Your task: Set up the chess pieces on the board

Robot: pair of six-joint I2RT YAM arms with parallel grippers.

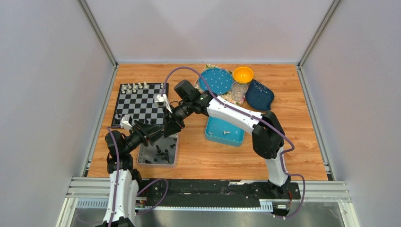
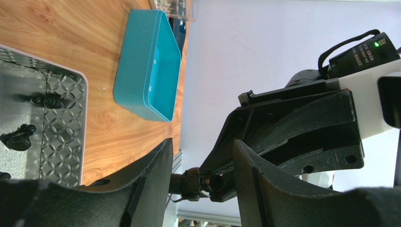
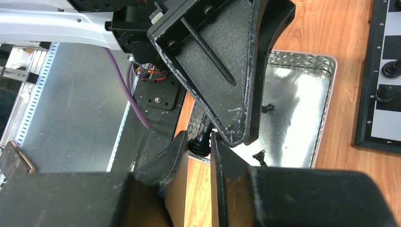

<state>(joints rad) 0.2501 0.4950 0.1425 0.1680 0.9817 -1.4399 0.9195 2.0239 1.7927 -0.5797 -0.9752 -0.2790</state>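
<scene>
A silver metal tray (image 1: 144, 156) is seen near left, a teal tray (image 1: 215, 127) right of it; orange bowl (image 1: 243, 74), clear glass (image 1: 239, 91), dotted plate (image 1: 215, 80) and dark-blue dish (image 1: 259, 96) are grouped far.

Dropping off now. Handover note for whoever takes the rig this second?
Right pincer: shut on a black piece, in mid-air near the silver tray.
Left pincer: open, fingers either side of that piece.
Board: a few white pieces on the far row; two black pieces show near its edge.
To place: black ones in the silver tray, white ones in the blue tray.
</scene>
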